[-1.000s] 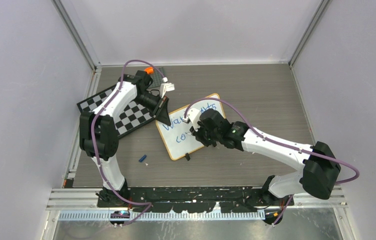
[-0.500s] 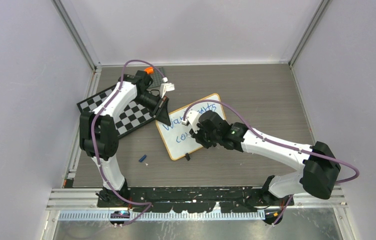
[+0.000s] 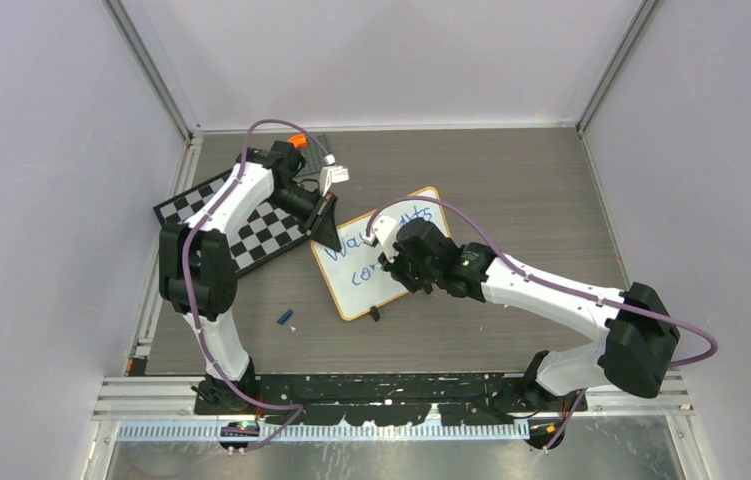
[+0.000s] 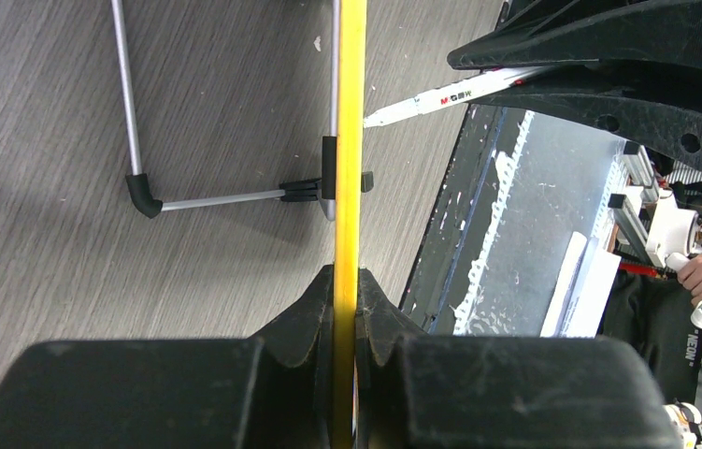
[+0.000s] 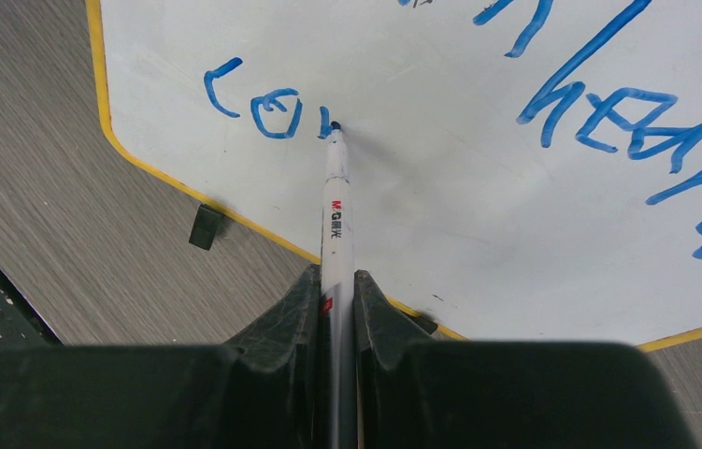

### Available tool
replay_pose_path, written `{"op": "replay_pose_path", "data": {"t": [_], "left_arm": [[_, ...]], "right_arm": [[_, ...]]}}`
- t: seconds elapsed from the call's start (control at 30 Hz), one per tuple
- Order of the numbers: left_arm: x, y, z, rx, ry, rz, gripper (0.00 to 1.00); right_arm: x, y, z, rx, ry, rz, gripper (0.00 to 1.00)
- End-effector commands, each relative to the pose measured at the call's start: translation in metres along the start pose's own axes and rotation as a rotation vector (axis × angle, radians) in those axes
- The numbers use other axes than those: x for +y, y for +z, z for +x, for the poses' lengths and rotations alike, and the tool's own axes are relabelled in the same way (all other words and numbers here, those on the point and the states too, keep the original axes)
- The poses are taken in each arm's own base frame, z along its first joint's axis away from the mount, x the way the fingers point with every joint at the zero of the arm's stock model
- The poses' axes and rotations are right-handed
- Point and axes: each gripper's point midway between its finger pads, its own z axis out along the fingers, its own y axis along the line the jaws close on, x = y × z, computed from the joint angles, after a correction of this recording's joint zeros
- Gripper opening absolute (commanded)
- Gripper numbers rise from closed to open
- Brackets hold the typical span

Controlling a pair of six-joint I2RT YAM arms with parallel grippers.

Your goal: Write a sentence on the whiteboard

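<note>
The small glossy white whiteboard [image 3: 369,296] with its thin yellow-orange rim is sitting mid-table on the grey wood-grain table [image 3: 531,190], just right of the black-and-white checkered board [image 3: 251,225]. The left gripper [image 4: 347,281] is pinching the board's yellow edge between 2 closed fingers. The right gripper [image 5: 336,281] is clamping a slim white marker [image 5: 333,187], whose tip is touching line 2 of the blue handwritten sentence [image 5: 608,122], just after "co".

We record the left arm [image 3: 241,195] folded up the left of the frame, left gripper [image 3: 327,232] clamped on the whiteboard [image 4: 351,94] rim. The right arm [image 3: 541,290] stretches leftward to centre, right gripper [image 3: 398,265] pinched tight on a marker [image 5: 336,201].
</note>
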Motion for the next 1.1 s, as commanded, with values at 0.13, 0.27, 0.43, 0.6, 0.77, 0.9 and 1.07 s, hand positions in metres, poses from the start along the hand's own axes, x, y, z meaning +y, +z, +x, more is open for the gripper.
{"op": "replay_pose_path", "data": {"t": [0.13,0.27,0.43,0.6,0.77,0.9,1.07], "left_arm": [[0.009,0.008,0.003,0.03,0.004,-0.006,0.0],[0.009,0.009,0.004,0.033,0.0,-0.005,0.0],[0.009,0.009,0.003,0.033,0.001,-0.005,0.0],[0.009,0.009,0.004,0.034,0.0,-0.005,0.0],[0.009,0.009,0.003,0.034,-0.001,-0.003,0.0],[0.009,0.009,0.003,0.033,0.0,-0.004,0.0],[0.009,0.009,0.003,0.033,0.001,-0.004,0.0]], "right_arm": [[-0.002,0.002,-0.002,0.0,-0.01,0.003,0.0],[0.001,0.003,0.007,0.026,-0.011,-0.01,0.0],[0.01,0.004,0.014,0.053,-0.017,-0.049,0.0],[0.011,0.004,0.013,0.057,-0.024,-0.052,0.0],[0.002,0.001,-0.004,0.003,-0.016,-0.006,0.0],[-0.004,-0.002,-0.017,-0.043,0.002,0.027,0.0],[-0.012,-0.004,-0.025,-0.07,0.019,0.054,0.0]]}}
